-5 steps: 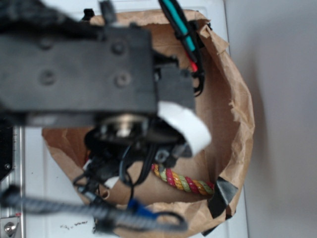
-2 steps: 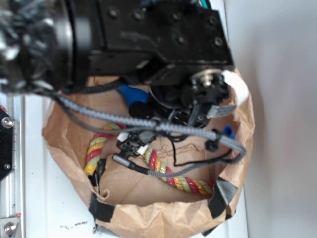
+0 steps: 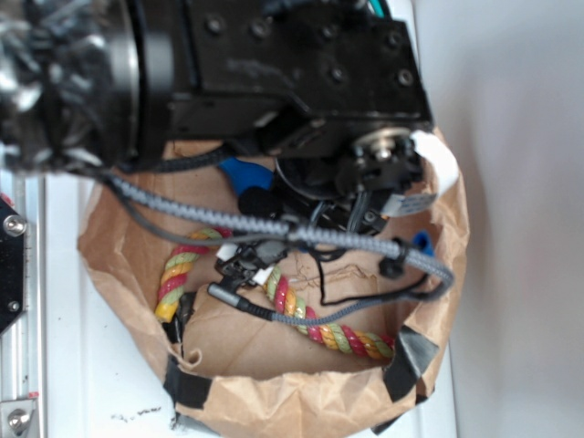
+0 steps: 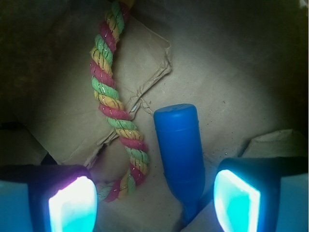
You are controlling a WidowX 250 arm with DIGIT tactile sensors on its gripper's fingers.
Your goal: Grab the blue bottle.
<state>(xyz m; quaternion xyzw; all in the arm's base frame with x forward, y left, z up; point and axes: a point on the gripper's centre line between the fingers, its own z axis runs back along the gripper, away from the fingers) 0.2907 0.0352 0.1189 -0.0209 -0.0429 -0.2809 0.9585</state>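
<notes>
The blue bottle point(image 4: 179, 147) lies on the brown paper floor of a bag in the wrist view, with its narrow neck pointing toward the camera. My gripper point(image 4: 154, 200) is open and hovers above it. The bottle's neck end sits between the two glowing fingertips, closer to the right pad point(image 4: 236, 200) than to the left pad point(image 4: 72, 205). Neither pad touches it. In the exterior view the black arm point(image 3: 283, 73) covers the gripper. A blue patch point(image 3: 240, 173) shows under the arm, and I cannot tell whether it is the bottle.
A red-yellow-green twisted rope point(image 4: 113, 104) runs just left of the bottle and curls across the bag floor point(image 3: 328, 333). The brown paper bag's rolled walls point(image 3: 447, 228) ring the space. Grey and black cables point(image 3: 274, 233) hang across the bag.
A second ago the arm was lower in the exterior view and hid most of the bag. It has since moved up the frame, uncovering the rope. It has not moved in the last 0.4 s.
</notes>
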